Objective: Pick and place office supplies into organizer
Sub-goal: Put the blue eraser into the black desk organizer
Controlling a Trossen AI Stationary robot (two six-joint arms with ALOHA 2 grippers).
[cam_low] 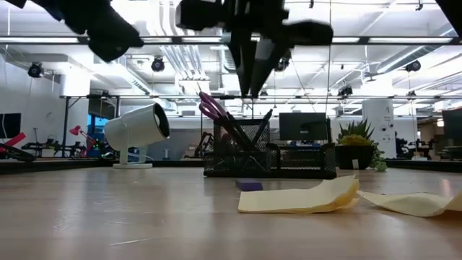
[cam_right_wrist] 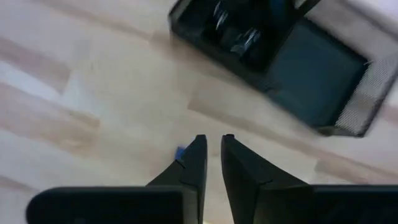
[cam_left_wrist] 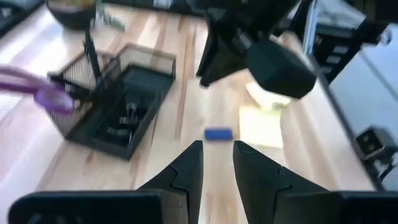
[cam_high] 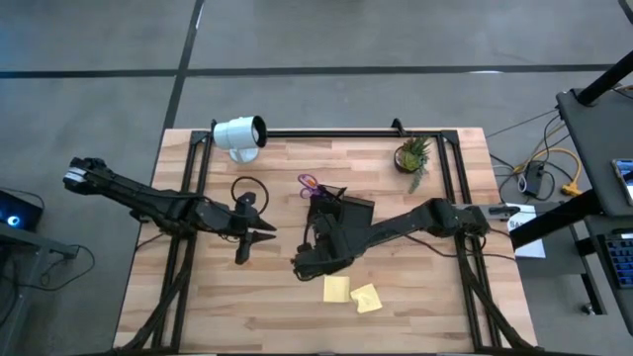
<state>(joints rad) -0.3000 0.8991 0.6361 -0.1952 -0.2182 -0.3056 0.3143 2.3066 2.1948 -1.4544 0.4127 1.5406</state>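
A small blue eraser (cam_left_wrist: 217,133) lies flat on the wooden table, in front of the black mesh organizer (cam_high: 341,213). Purple-handled scissors (cam_high: 309,183) and dark pens stand in the organizer. Two yellow sticky-note pads (cam_high: 336,288) (cam_high: 367,298) lie near the front edge. My right gripper (cam_high: 302,259) hangs above the eraser, pointing down, empty, with a narrow gap between its fingers (cam_right_wrist: 213,144). The eraser shows beside one finger in the right wrist view (cam_right_wrist: 180,152). My left gripper (cam_high: 247,242) waits left of it, slightly open (cam_left_wrist: 217,152) and empty.
A white cylindrical lamp (cam_high: 240,133) lies at the far left edge. A potted green plant (cam_high: 412,155) stands at the far right. A black cable loop (cam_high: 247,188) lies near my left arm. Bare wood lies left of the organizer.
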